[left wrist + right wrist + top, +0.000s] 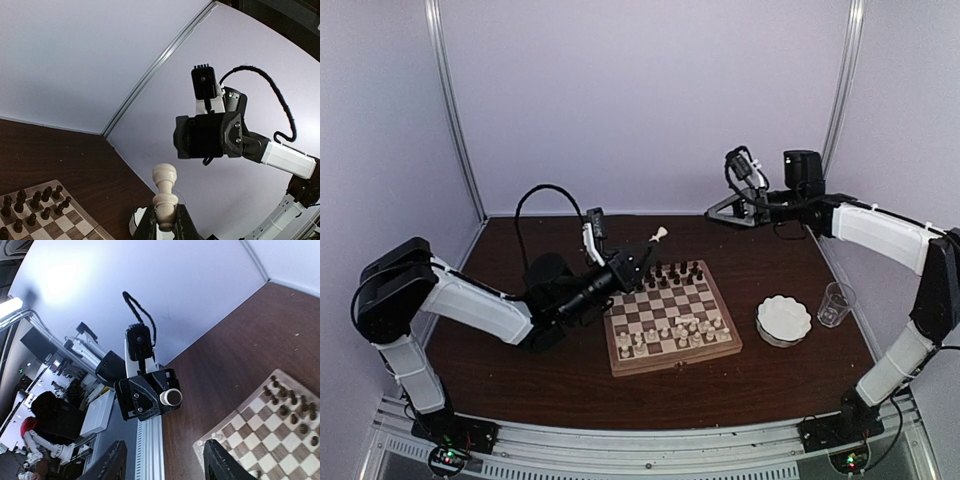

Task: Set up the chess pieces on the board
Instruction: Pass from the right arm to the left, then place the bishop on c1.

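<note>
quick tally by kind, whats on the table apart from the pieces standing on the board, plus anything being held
board: 1
white bowl: 1
clear glass: 1
cream chess piece, held in the left gripper: 1
Total: 4

I have a dark brown wooden table (520, 385) in view. The board (670, 363) lies flat near its middle, turned a little against the table's near edge. To the right of the board, near it but apart, sits a white scalloped bowl (784, 320). Just beside the bowl, further right and slightly farther back, stands a clear glass (835, 304). I see no contact between the two.
</note>
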Available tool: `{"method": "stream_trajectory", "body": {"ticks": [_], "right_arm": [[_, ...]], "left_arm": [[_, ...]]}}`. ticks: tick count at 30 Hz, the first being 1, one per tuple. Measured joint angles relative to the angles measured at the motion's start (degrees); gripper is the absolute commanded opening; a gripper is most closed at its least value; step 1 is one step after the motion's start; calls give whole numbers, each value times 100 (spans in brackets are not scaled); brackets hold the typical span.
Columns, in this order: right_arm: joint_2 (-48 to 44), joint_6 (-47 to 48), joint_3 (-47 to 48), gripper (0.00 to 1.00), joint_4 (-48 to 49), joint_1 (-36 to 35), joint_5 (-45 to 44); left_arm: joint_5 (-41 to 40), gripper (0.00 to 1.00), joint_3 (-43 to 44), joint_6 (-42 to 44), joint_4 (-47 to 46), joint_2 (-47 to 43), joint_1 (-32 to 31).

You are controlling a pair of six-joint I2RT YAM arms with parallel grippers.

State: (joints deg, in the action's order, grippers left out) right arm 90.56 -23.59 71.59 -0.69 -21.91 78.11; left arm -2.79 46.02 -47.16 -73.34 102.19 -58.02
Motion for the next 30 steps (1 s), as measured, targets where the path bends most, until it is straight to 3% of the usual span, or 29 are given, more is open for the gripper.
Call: {"method": "stream_trajectory", "body": {"ticks": [4,6,9,13,18,23,30], "right_arm": [[-444,778,195,57,-776,890,-24],[-719,1486,240,58,-1429,1207,-168],[-1049,2522,197,59,-2350,1322,-413],[-1539,3390,-507,62,-2774,1335,-708],[-1663,3967,-778,62,-3110,1386,-1008],[-1685,4321,-778,62,-3254,1394,-1158],[-1687,4498,-778,62,-3327,1394,-1325]], "left_arm": [[417,1,-46,133,1215,-726,212],[686,0,195,446,2374,-1134,229],[1056,0,1202,1064,4354,-1342,229],[1453,1,2855,1954,7071,-1252,232],[1952,1,4776,2872,10146,-356,247],[2238,0,5458,3307,12072,575,247],[2321,0,6236,3517,13532,1403,177]]}}
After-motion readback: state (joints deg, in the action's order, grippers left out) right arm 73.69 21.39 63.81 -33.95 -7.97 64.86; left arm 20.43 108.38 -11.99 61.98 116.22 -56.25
